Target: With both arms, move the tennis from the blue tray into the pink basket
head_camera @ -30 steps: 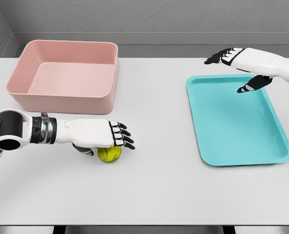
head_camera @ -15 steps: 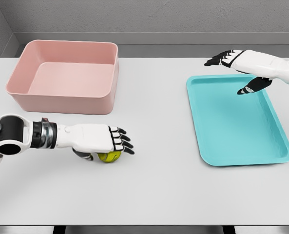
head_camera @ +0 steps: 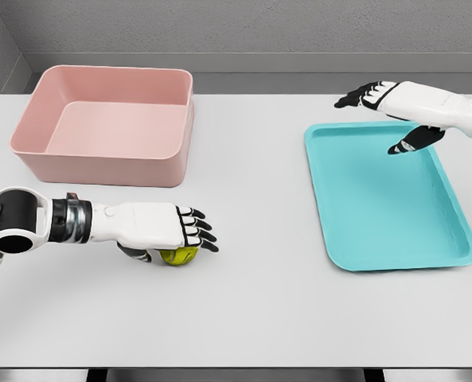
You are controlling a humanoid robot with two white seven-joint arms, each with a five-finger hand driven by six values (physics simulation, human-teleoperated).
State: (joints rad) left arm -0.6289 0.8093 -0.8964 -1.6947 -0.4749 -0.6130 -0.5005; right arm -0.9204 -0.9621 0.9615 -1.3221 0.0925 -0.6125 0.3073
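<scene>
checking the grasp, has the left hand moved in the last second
Yes. The left hand has dropped lower onto the tennis ball, ending farther from the pink basket front wall.

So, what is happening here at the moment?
The left hand lies over a yellow tennis ball on the white table, in front of the pink basket. Whether it grips the ball cannot be seen. The basket has nothing in it. The right hand hovers open over the far end of the blue tray, which also holds nothing.
</scene>
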